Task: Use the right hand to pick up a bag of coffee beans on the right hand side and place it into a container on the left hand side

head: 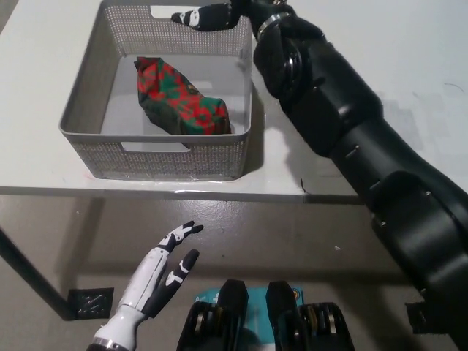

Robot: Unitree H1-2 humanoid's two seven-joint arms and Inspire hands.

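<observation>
White table [409, 66] fills the upper part of the head view, its front edge running across the middle; grey floor lies below it. Faint grey smudges mark the tabletop at right.

Grey mesh basket [84, 91] stands on the table's left part, close to the front edge, with a slot handle in its near wall and another in the far wall.

Bag [179, 99] lies inside the basket on its floor, on its side, running from the left-centre toward the near right corner, its lower end close to the near wall. Wrapping is red and green with small dark patches. No writing or brand can be read on it.

Right hand [208, 16], black, hangs over the basket's far right rim, fingers spread and pointing left, holding nothing, apart from the bag. Its arm runs down to the picture's lower right, beside the basket's right wall.

Left hand [157, 274], white with black fingers, rests low at lower left, in front of the table edge, over the floor, fingers loosely apart and empty.

Small dark square [91, 302] lies on the floor at lower left.
</observation>
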